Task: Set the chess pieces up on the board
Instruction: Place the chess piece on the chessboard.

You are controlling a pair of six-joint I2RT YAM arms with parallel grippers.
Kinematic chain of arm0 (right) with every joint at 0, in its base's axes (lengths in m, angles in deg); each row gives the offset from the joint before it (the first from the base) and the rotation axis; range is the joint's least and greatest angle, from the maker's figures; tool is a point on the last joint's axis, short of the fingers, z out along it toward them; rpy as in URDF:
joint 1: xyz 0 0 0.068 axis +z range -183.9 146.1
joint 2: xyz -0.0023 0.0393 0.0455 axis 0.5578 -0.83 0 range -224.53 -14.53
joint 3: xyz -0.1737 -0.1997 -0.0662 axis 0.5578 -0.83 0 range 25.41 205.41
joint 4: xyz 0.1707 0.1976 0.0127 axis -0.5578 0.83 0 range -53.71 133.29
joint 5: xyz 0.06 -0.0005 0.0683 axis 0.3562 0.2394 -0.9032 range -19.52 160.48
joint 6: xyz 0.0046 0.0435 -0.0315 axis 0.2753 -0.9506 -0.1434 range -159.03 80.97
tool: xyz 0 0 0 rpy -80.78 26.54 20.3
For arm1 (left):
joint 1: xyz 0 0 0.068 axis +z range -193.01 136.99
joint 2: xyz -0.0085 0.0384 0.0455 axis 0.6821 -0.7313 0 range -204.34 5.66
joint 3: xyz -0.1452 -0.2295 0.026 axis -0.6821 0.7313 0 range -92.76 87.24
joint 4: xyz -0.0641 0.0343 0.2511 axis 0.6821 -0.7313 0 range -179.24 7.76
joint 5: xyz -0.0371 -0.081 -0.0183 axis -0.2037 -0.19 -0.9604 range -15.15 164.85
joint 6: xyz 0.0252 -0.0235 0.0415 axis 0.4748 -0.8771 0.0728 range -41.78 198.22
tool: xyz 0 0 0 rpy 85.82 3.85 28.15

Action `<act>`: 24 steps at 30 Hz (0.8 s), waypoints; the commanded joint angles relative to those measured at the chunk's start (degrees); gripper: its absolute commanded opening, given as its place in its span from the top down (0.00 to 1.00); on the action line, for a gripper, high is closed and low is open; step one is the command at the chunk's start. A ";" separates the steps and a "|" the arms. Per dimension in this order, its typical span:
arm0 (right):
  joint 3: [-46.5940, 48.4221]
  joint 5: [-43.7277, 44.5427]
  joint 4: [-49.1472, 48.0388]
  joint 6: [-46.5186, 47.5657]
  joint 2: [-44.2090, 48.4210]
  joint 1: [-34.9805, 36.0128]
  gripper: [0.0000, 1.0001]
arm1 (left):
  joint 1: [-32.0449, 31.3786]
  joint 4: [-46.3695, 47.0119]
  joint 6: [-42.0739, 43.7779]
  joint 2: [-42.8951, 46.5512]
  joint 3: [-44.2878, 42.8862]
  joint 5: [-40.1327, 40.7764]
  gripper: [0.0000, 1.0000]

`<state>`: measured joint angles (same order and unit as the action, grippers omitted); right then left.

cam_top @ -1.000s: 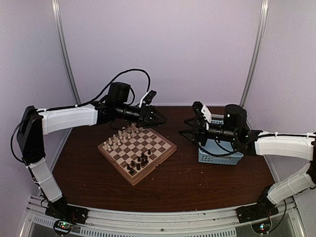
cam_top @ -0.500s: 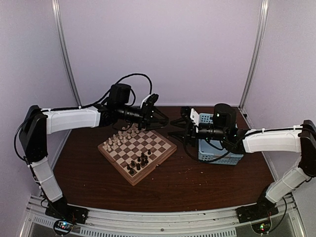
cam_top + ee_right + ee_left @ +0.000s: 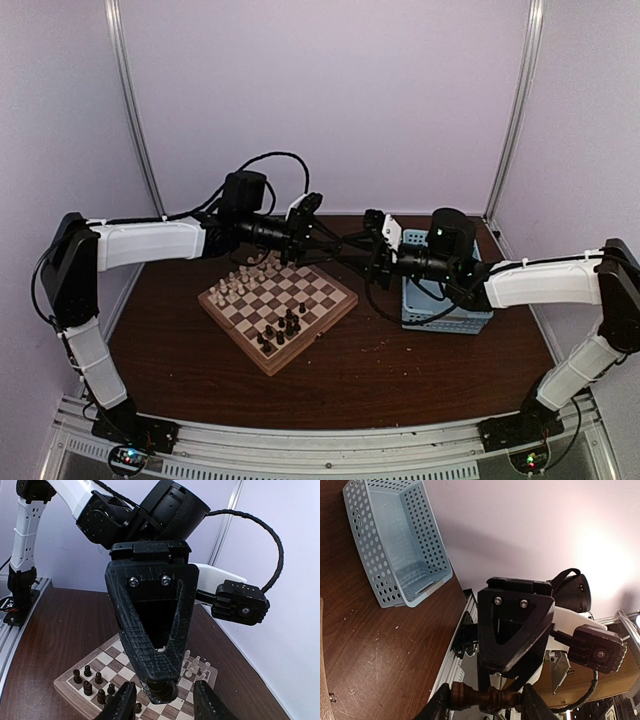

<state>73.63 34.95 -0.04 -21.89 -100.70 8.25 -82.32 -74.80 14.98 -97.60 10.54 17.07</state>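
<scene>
Right gripper [image 3: 164, 702] has left the blue basket [image 3: 447, 320] and meets the left gripper [image 3: 484, 707], which pinches a dark chessman [image 3: 485, 698] lengthwise. The right one's jaws stand spread, flanking it.

On the dark brown wooden counter [image 3: 400, 370] there is one square wooden chessboard with light and dark checkered squares [image 3: 325, 290] and one light blue perforated plastic basket [image 3: 440, 318]. There are two white-and-black robot arms, a left arm [image 3: 145, 243] and a right arm [image 3: 540, 283]. One dark brown turned wooden chess piece [image 3: 480, 698] is off the board, which bears one cluster of cream pieces [image 3: 238, 285] and one cluster of dark pieces [image 3: 282, 328], both too small and crowded to count exactly.
</scene>
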 commanded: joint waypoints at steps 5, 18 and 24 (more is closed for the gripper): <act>2.97 -0.85 -2.77 -1.63 -1.95 0.59 0.69 | 0.51 2.20 -0.25 -1.11 0.51 -1.87 0.57; 1.60 0.48 0.36 -3.16 -1.37 0.24 0.95 | 4.23 -1.93 5.73 4.36 1.88 1.14 0.07; 0.36 -0.36 0.29 -7.56 -2.23 0.12 0.95 | 10.16 -17.15 20.23 12.00 3.11 10.60 0.02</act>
<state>74.62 34.76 0.09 -25.49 -102.62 8.53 -74.91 -81.64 22.74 -91.94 13.75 19.63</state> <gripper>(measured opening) 0.126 0.975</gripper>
